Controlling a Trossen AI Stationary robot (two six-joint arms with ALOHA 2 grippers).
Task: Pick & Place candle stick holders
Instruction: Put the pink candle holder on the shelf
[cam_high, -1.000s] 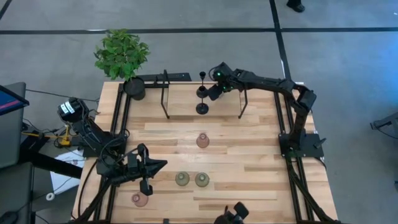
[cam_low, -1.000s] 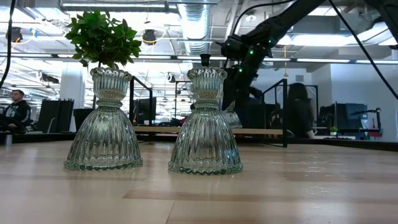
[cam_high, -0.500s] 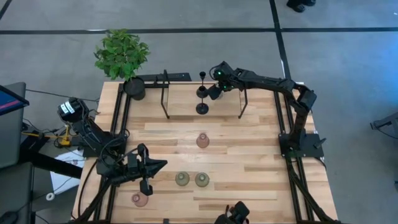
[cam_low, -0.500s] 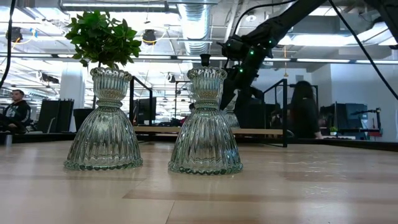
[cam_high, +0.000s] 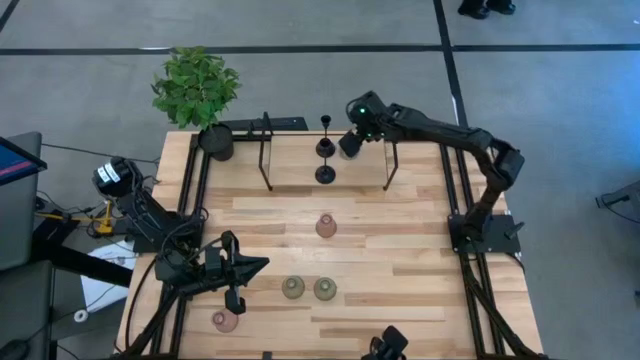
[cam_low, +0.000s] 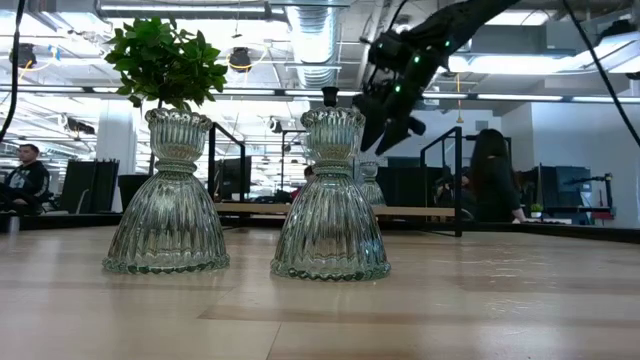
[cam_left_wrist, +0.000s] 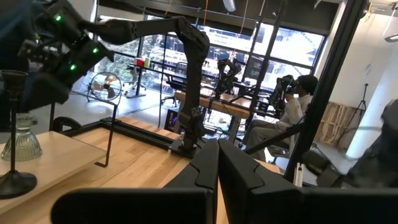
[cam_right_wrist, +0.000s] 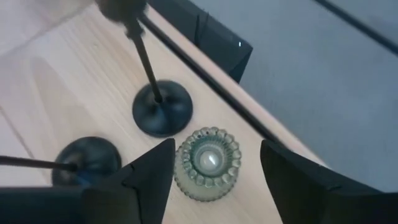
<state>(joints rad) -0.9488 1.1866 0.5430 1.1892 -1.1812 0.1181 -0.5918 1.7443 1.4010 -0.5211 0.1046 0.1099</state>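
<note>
**Right gripper open above the far-edge holders**

The right gripper (cam_high: 349, 143) hangs over the far edge of the table (cam_high: 400, 250), fingers spread wide with nothing between them. In the right wrist view the two fingers frame a clear ribbed glass holder (cam_right_wrist: 207, 163) seen from above. Just beside it stands a black holder (cam_right_wrist: 161, 116) on its round base, with a second black holder (cam_right_wrist: 84, 162) a little further along; their thin stems rise toward the camera. From overhead the two black holders (cam_high: 325, 148) and (cam_high: 325, 174) stand close together between the two wire frames (cam_high: 266, 150), just left of the gripper; the glass one is hidden there. In the low view the gripper (cam_low: 385, 125) is well above table height, lit with green lights.

The other holders are spread over the near half of the table. A pink holder (cam_high: 325, 225) stands alone near the middle. Two olive holders (cam_high: 292, 288) and (cam_high: 325, 289) stand side by side, close but apart; they fill the low view as ribbed bells (cam_low: 167, 195) and (cam_low: 331, 200). A second pink holder (cam_high: 225, 321) sits at the near left corner.

The left gripper (cam_high: 258, 266) waits above the near left of the table, fingers pressed together and empty, next to the olive pair. A potted plant (cam_high: 197, 88) stands at the far left corner. A person (cam_low: 486, 185) sits in the room beyond the table.
</note>
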